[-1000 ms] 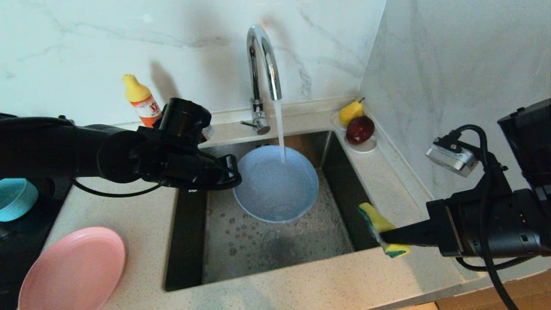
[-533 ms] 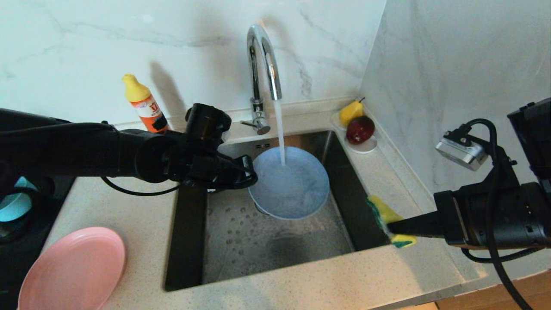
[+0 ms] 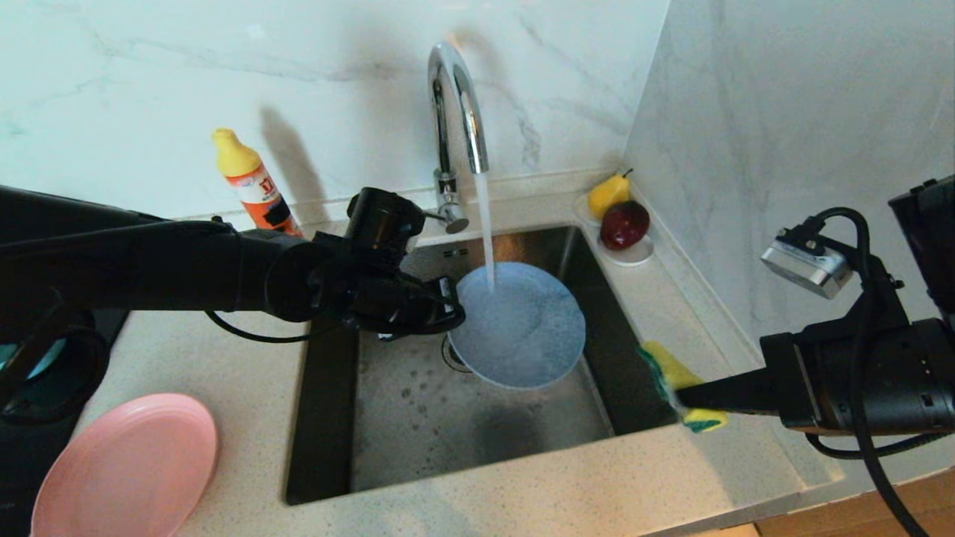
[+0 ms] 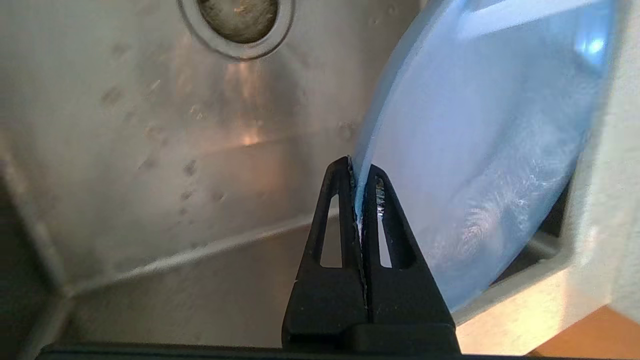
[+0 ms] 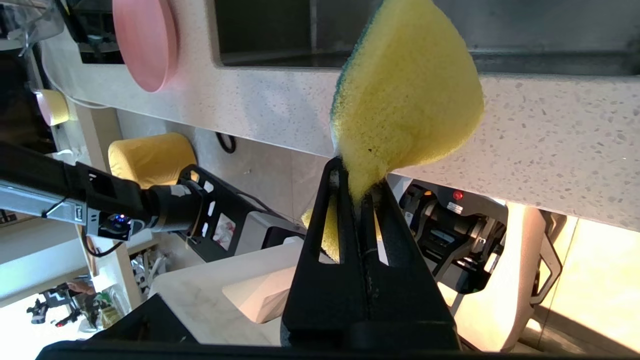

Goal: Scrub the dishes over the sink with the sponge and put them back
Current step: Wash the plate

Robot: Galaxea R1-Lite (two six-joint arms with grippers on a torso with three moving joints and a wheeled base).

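My left gripper point(image 3: 450, 307) point(image 4: 359, 172) is shut on the rim of the light-blue plate point(image 3: 518, 326) point(image 4: 475, 165), holding it tilted over the steel sink point(image 3: 418, 418) under the running tap point(image 3: 455, 104). Water hits the plate's upper part. My right gripper point(image 3: 683, 399) point(image 5: 357, 180) is shut on the yellow sponge point(image 3: 675, 380) point(image 5: 405, 95), which hangs over the sink's right edge, apart from the plate. The pink plate point(image 3: 127, 470) point(image 5: 145, 40) lies on the counter at the front left. A sliver of the teal bowl point(image 3: 45, 358) shows behind my left arm.
An orange bottle with a yellow cap point(image 3: 250, 183) stands at the back left of the counter. A white saucer point(image 3: 634, 257) with a pear and a red fruit sits in the back right corner. The drain strainer point(image 4: 237, 20) lies in the basin floor.
My left gripper has carried the blue plate to the right and slightly lower, under the tap stream, turning it more edge-on. The right gripper with the sponge has drifted slightly right.
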